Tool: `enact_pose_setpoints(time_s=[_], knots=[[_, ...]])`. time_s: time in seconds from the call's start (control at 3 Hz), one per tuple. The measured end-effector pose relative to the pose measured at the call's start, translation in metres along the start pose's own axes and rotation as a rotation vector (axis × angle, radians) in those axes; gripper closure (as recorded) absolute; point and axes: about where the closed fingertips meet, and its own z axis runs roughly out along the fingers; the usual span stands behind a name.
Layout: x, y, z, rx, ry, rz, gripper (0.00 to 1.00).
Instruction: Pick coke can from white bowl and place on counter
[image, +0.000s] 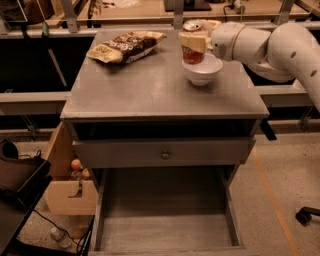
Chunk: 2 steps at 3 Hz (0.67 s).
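The coke can (192, 52) is red-orange with a silver top and stands upright, lifted so that its base sits just above the rim of the white bowl (203, 72). My gripper (196, 38) reaches in from the right on a white arm and is shut on the coke can, with one cream fingertip (193, 41) across its front. The bowl rests at the far right of the grey counter (150, 90).
A yellow-and-brown snack bag (125, 46) lies at the counter's far left. Below the top is a knobbed drawer (165, 154) and an open lower compartment. A light wooden workbench (150, 12) runs behind. A cardboard box (70, 185) stands at the lower left.
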Motion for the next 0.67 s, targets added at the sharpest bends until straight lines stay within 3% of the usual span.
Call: enact_pose_setpoints(time_s=[0.33,0.67], knots=[[-0.037,0.021,0.022,-0.039,0.017,-0.072,1.00],[-0.046,0.052,0.046,-0.105,0.025,-0.059,1.00]])
